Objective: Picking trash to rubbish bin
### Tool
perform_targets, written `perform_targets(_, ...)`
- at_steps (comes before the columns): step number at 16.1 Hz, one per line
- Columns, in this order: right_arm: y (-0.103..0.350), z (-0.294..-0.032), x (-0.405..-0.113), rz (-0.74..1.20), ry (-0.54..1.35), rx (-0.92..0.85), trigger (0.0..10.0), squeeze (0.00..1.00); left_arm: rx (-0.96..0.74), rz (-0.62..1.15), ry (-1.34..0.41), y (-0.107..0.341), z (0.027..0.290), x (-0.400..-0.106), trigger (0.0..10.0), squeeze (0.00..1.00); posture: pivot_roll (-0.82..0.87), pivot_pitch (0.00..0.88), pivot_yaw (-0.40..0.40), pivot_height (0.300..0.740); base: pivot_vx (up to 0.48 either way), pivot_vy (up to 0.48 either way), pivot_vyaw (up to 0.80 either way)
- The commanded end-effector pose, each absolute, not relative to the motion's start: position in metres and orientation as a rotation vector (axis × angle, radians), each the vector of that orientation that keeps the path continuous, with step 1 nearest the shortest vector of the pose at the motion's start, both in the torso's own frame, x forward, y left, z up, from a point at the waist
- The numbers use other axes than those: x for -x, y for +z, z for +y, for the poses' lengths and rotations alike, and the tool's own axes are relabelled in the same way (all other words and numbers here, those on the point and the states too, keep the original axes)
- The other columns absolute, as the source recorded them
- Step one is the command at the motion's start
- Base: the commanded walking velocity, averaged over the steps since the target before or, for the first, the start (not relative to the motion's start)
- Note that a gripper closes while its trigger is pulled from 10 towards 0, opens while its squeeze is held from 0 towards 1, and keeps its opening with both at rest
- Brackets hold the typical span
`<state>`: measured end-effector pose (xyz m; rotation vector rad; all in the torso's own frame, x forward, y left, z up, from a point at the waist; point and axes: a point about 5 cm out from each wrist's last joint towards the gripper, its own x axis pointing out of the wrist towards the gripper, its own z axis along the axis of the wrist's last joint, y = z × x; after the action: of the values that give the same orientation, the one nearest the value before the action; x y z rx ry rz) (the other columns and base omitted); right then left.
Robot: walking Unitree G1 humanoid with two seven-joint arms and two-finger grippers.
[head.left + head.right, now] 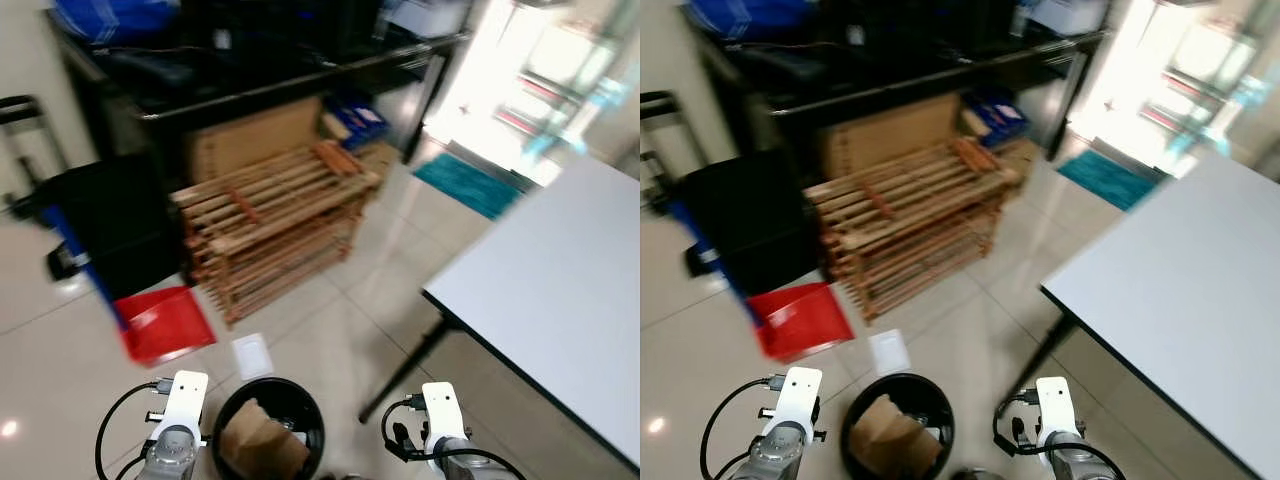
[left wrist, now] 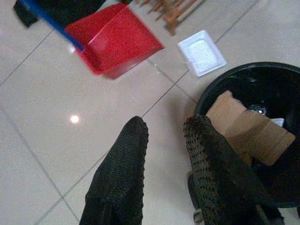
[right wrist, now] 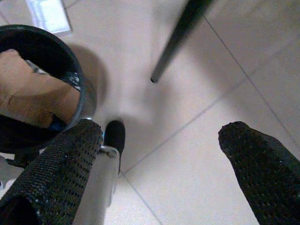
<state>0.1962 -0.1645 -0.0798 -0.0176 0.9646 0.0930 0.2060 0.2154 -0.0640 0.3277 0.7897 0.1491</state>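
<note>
Left eye view looks down on a pale tiled floor [image 1: 330, 330]. A white table [image 1: 560, 290] with black legs fills the right side. Against the far wall stands a black table, and in front of it a stack of wooden slatted racks [image 1: 270, 225] with a black case [image 1: 110, 225] just to their left.

Close to the robot, a round black bin [image 1: 268, 428] stands on the floor between the two arms, with a piece of brown cardboard [image 1: 262, 442] sticking up inside it. A red dustpan [image 1: 165, 322] with a blue handle lies beyond the bin, to its left. A small white tray [image 1: 252, 354], a piece of trash, lies flat on the floor between the dustpan and the bin, just past the bin's far rim.

Left gripper [image 2: 161, 140] hangs above bare tile beside the bin's left rim, fingers a little apart and holding nothing; the white tray lies ahead of it, well apart. Right gripper [image 3: 161, 140] hangs on the bin's right side, near a table leg [image 3: 180, 37], fingers spread wide and empty.
</note>
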Motion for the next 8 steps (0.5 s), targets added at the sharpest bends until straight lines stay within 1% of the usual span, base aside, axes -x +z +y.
perform_targets(1, -0.0821, -0.1712, -0.1914, 0.99, 0.064, 0.016, 10.0, 0.0, -0.341, 0.806, 0.13, -0.0668, 0.2103, -0.2035, 10.0, 0.0, -0.02, 0.038, -0.129, 0.74, 0.0, 0.0, -0.8)
perform_targets(7, -0.0816, -0.1712, -0.1924, 0.98, 0.06, 0.008, 10.0, 0.0, -0.351, 0.81, 0.124, -0.0677, 0.2094, -0.2021, 10.0, 0.0, -0.02, 0.043, -0.133, 0.74, 0.0, -0.257, 0.0)
perform_targets(8, -0.082, -0.1702, -0.1918, 0.986, 0.068, 0.011, 10.0, 0.0, -0.357, 0.81, 0.124, -0.0677, 0.2098, -0.202, 10.0, 0.0, -0.02, 0.044, -0.133, 0.74, 0.0, -0.307, -0.64)
